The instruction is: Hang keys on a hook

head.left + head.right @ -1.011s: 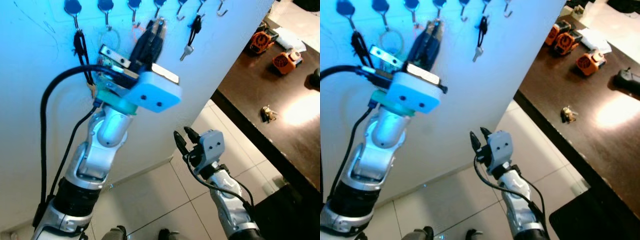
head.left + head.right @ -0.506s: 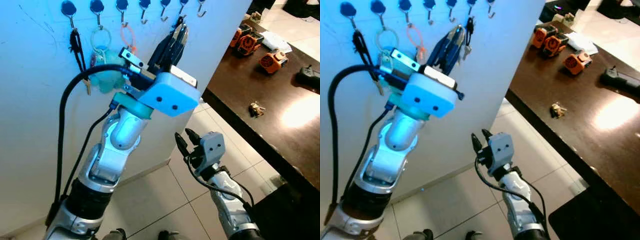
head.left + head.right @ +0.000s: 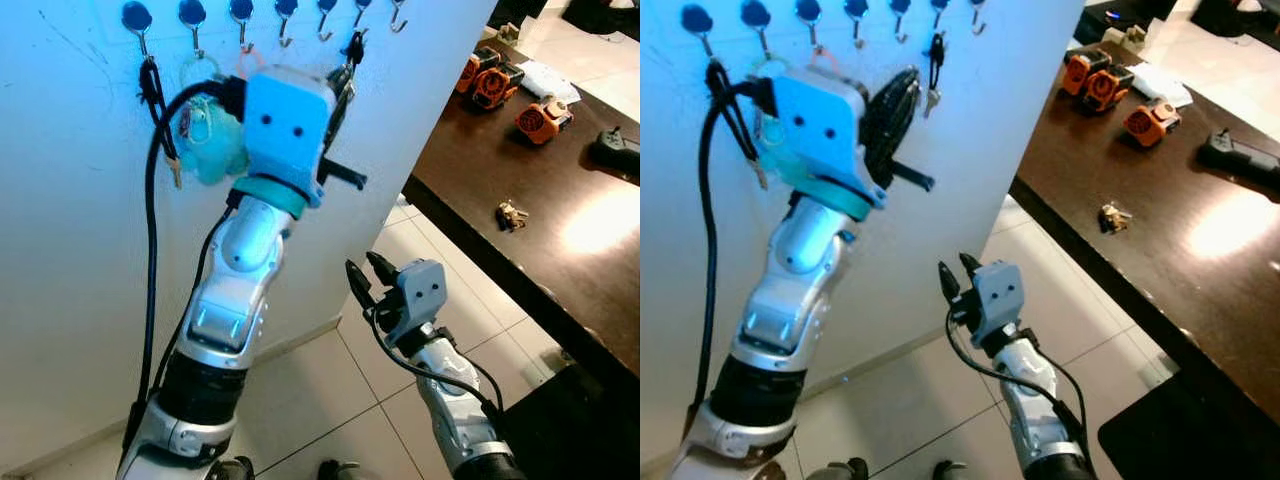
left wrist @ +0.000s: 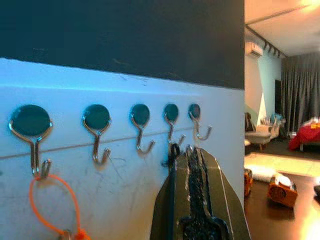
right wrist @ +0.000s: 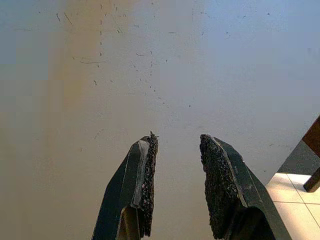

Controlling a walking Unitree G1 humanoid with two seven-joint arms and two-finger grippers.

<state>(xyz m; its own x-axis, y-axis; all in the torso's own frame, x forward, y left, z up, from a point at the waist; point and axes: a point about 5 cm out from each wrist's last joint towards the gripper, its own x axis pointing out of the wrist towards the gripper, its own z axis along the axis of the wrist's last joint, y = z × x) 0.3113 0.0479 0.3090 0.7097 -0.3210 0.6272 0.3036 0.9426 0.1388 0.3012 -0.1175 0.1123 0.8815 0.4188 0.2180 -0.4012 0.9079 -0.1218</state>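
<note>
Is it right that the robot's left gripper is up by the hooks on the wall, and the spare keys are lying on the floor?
Not quite. The left gripper is up by the hooks on the wall, but the spare keys lie on the dark table, not on the floor. The left eye view shows them there.

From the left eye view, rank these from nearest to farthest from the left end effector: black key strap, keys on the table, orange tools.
1. black key strap, on a wall hook right by the left end effector.
2. keys on the table, lower right on the dark table.
3. orange tools, at the table's far end.
</note>
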